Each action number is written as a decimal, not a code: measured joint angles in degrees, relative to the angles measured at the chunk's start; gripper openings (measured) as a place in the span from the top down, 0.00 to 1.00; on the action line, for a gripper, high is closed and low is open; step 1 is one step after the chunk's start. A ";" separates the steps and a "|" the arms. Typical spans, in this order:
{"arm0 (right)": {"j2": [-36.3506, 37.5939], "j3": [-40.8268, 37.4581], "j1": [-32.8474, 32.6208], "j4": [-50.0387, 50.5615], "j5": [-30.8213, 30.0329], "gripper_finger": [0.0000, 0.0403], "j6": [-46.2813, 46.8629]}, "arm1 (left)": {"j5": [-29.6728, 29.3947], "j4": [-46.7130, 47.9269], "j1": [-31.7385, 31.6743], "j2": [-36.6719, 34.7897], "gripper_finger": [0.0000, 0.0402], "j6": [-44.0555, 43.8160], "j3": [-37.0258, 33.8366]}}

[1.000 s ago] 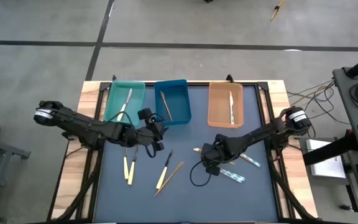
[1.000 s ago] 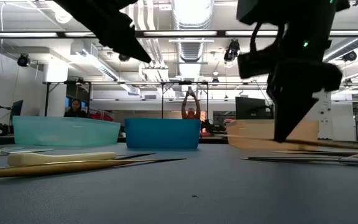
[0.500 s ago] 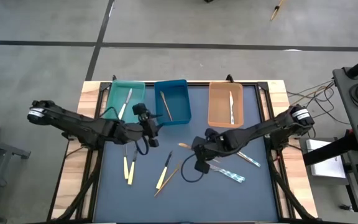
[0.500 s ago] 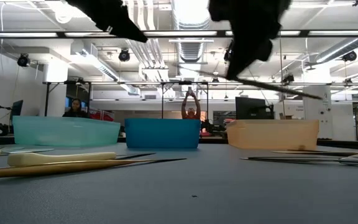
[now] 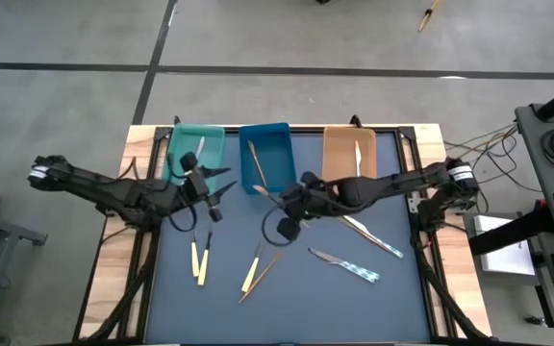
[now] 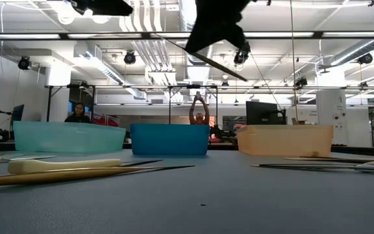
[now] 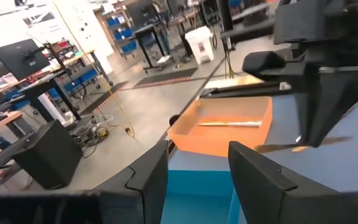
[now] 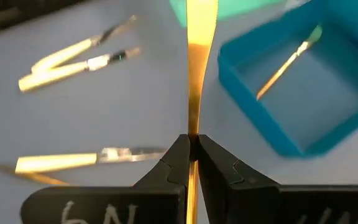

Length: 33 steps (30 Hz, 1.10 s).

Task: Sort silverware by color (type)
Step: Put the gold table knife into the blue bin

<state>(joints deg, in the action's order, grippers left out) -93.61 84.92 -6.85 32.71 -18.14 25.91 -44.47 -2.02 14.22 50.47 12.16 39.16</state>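
Right tool [image 8: 192,144] pressed tight on a tan wooden utensil [image 8: 196,74] — held above the table [image 5: 287,288], just beside the blue tray [image 5: 269,154]. Left tool [image 5: 210,192] spread, holding nothing, beside the teal tray [image 5: 183,149]. Remaining silverware [image 5: 258,264] scattered on the table.

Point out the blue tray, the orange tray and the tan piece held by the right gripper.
blue tray [image 5: 283,173]: high view, right wall.
orange tray [image 5: 333,163]: high view, bare floor.
tan piece [image 8: 194,93]: right wrist view, shaft above the right gripper [image 8: 192,144].
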 joint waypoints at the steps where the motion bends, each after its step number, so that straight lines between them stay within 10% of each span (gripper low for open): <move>1: -0.20 0.48 0.70 -0.98 0.05 0.97 -0.43 | 0.00 -0.05 0.00 -0.94 0.63 0.00 -0.40; 33: -5.65 1.05 17.83 -36.71 3.51 0.97 -9.03 | -0.03 0.76 0.00 -8.43 0.63 1.95 -2.97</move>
<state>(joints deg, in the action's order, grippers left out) -99.26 85.97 10.98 -4.01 -14.63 16.88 -44.50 -1.26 14.22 42.04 14.11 36.18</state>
